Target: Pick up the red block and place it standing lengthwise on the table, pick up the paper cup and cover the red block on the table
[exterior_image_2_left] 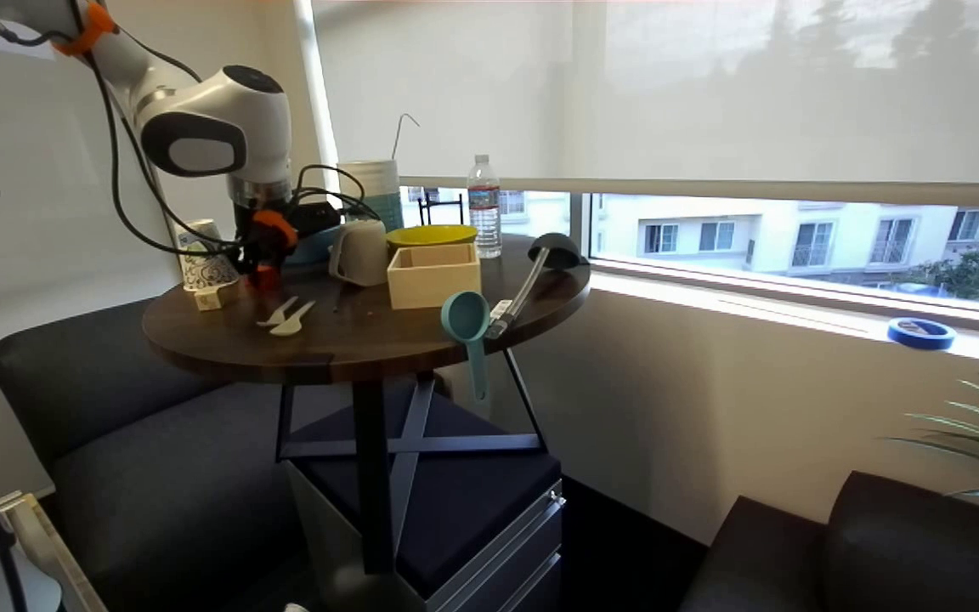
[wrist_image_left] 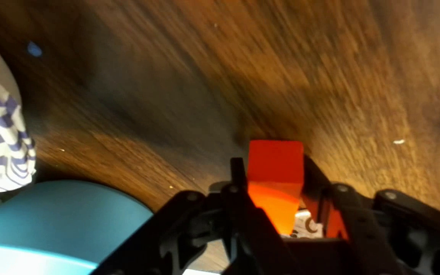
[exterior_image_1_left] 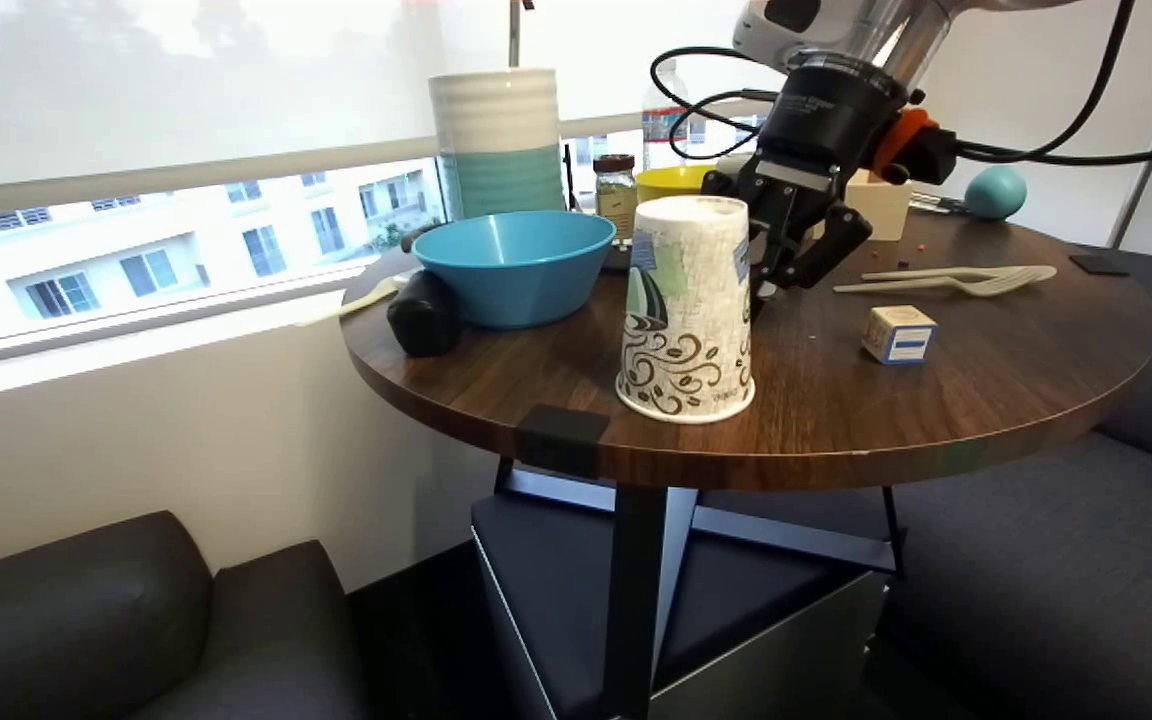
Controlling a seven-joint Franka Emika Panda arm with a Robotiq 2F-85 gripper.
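In the wrist view, your end effector (wrist_image_left: 274,166) is pinching the red block (wrist_image_left: 275,177), with one finger against each of two opposite sides, over the table (wrist_image_left: 330,84). The block's outline runs longer up and down the picture than across, so what you see of its length follows the line of your fingers; the deeper red end points to the top of the picture, and the brighter orange part runs back toward the wrist, partly covered by a finger. From this angle you can't tell whether that length is standing or lying. A blue bowl (wrist_image_left: 63,214) fills the lower left corner. In an exterior view, the paper cup (exterior_image_1_left: 686,320) stands mouth down near the table's edge, its long axis upright and its narrow base on top; it hides the block from you, and your fingers slant down behind it. A small pale cube (exterior_image_1_left: 898,337) sits to its right. In an exterior view, the block is a small red patch right under your fingers, low over the tabletop; its long axis is too small to read, and so is any contact with the wood. A white mug (exterior_image_2_left: 361,253) and a light box (exterior_image_2_left: 436,289) stand to the right.
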